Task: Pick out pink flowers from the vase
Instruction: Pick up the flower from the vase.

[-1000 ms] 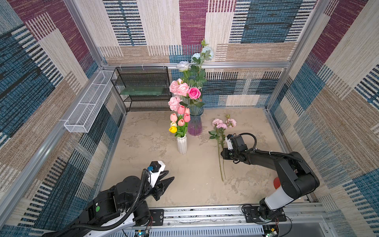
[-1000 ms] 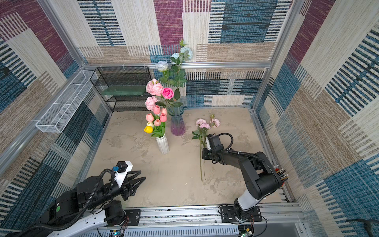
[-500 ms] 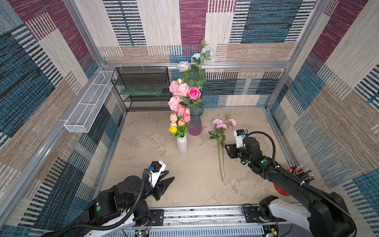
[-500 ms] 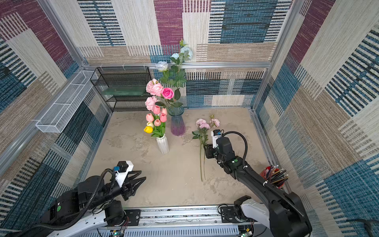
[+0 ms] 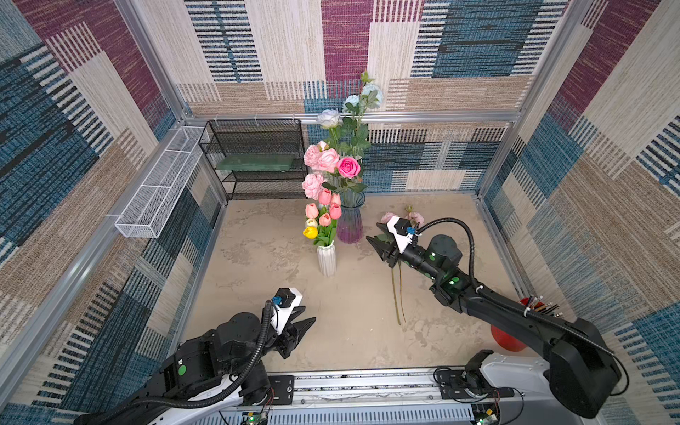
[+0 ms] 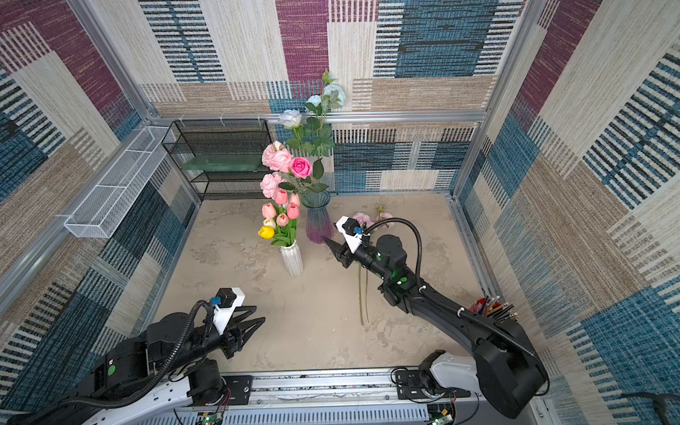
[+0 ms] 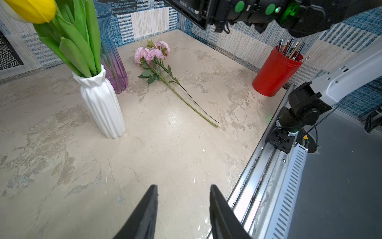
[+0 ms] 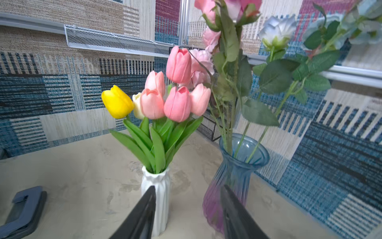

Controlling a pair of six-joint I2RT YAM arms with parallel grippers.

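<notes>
A blue-and-purple glass vase (image 5: pixel 351 224) holds pale-pink peonies (image 5: pixel 319 160), a hot-pink rose (image 5: pixel 349 167) and tall pale blue-white roses (image 5: pixel 328 117). Beside it, a white ribbed vase (image 5: pixel 326 259) holds salmon-pink tulips (image 5: pixel 325 208) plus a yellow one (image 5: pixel 310 232). Two pink sprigs lie flat on the table, their stems (image 5: pixel 396 294) toward the front. My right gripper (image 5: pixel 376 235) hovers above those sprigs, open and empty, facing both vases (image 8: pixel 231 182). My left gripper (image 5: pixel 307 315) hangs open and empty near the front edge.
A black mesh shelf (image 5: pixel 257 158) stands at the back left, with a white wire basket (image 5: pixel 158 184) on the left wall. A red cup of pencils (image 7: pixel 275 74) sits in the front right corner. Metal rails (image 5: pixel 368 382) run along the front.
My right gripper has left the stem lying on the table, risen, turned toward the vases and opened wider. The left arm has not moved.
</notes>
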